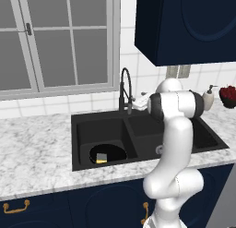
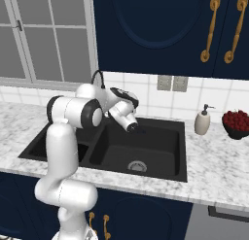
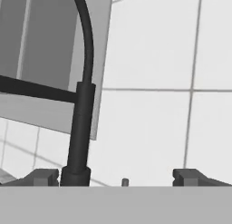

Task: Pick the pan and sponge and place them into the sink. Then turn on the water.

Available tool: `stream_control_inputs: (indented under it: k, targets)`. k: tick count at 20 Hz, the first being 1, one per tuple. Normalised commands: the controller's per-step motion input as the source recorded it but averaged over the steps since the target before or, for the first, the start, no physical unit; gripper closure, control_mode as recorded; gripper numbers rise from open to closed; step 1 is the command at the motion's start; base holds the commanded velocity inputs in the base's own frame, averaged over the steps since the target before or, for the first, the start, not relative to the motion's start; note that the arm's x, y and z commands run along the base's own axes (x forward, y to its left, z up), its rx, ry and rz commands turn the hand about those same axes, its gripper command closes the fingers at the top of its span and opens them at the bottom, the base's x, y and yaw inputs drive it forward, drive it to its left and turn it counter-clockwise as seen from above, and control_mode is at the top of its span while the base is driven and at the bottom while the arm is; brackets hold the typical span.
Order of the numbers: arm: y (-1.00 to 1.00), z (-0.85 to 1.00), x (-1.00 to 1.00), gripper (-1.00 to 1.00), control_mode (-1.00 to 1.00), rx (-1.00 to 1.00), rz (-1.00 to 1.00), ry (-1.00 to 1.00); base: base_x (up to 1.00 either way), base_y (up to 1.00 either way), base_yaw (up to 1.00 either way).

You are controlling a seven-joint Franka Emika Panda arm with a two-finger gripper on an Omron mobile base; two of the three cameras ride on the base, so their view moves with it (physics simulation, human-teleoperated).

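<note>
The white arm's gripper (image 3: 116, 177), jaws spread and empty, faces the tall black gooseneck faucet (image 3: 80, 128), which rises upright just left of centre between its fingertips.

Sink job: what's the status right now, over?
Gripper open, empty, close to faucet. Pan and sponge already in left basin of sink. No water seen running. Nothing in the way.
</note>
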Motion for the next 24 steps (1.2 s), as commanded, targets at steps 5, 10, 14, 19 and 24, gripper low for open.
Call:
stream_control_inputs:
  k: [5,10,14,19,24]
  targets:
    - [0.12,-0.17,0.32,-1.00,-1.00,0.02,0.01,0.00,0.00,0.00,0.00]
    - [0.09,-0.32,0.45,-1.00,-1.00,0.00,0.00,0.00,0.00,0.00,0.00]
    - [0.00,-0.24,0.39,-1.00,-1.00,0.05,0.00,0.01,0.00,0.00,0.00]
    - [0.00,-0.30,0.41,-1.00,-1.00,0.07,0.00,0.02,0.00,0.00,0.00]
    - [0.00,-0.16,0.44,-1.00,-1.00,0.10,0.00,0.04,0.00,0.00,0.00]
